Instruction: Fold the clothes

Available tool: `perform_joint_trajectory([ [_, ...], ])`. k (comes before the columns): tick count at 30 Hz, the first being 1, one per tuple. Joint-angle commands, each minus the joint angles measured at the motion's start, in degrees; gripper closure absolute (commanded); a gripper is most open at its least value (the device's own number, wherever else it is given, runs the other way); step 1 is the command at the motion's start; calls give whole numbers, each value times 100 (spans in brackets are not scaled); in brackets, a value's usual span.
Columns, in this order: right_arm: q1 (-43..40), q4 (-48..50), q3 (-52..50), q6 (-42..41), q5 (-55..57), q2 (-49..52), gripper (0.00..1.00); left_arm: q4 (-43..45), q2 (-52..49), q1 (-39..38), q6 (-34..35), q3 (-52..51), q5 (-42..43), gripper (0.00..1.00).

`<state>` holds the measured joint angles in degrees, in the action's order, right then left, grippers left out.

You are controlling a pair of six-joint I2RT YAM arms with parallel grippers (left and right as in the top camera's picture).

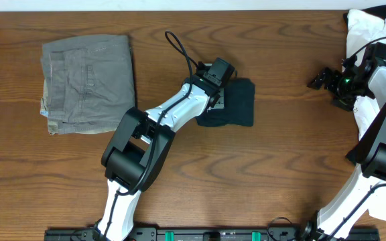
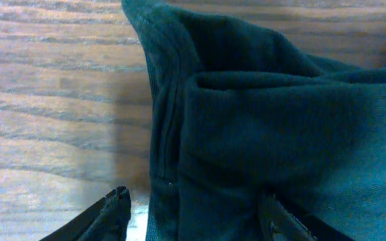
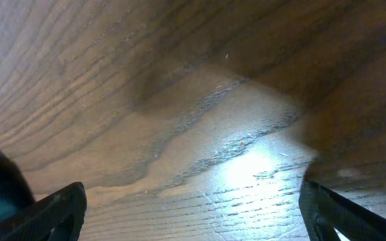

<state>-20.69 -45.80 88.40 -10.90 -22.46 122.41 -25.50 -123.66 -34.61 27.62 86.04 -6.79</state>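
The clothes (image 1: 242, 107) are a dark T-shirt folded into a small thick packet at the table's middle. In the left wrist view the clothes (image 2: 280, 127) fill the right side, with stacked folds and a seamed edge. My left gripper (image 1: 225, 100) is low over the packet's left edge. Its jaws (image 2: 196, 217) straddle that edge: the left finger (image 2: 109, 214) stands clear of the cloth over bare wood, and the right finger (image 2: 287, 219) lies against the fabric. My right gripper (image 1: 322, 79) is far to the right and wide open (image 3: 193, 214) over bare wood, holding nothing.
Folded grey-green trousers (image 1: 89, 84) lie at the back left. A white garment (image 1: 370, 30) is heaped at the back right corner, behind the right arm. The wooden table (image 1: 280, 167) is bare along the front.
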Motion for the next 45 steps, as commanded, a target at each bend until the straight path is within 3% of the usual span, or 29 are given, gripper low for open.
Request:
perform_joint_trajectory([
  [1, -13, -7, 68, 22, 0, 4, 1, 48, -81, 11, -251, -269, -26, 37],
  [12, -13, -7, 68, 22, 0, 4, 1, 400, -87, 11, -337, -798, -26, 39],
  [25, -13, -7, 68, 22, 0, 4, 1, 332, -87, 11, -339, -837, -24, 78],
  [32, -13, -7, 68, 22, 0, 4, 1, 284, -83, 22, -822, -789, -26, 81],
  [35, -13, -7, 68, 22, 0, 4, 1, 131, -9, 33, -920, -669, -26, 94],
  [44, -13, -7, 68, 22, 0, 4, 1, 114, 452, 33, -1027, -623, -26, 94],
  [45, -13, -7, 68, 22, 0, 4, 1, 114, 472, 33, -1029, -625, -26, 87],
])
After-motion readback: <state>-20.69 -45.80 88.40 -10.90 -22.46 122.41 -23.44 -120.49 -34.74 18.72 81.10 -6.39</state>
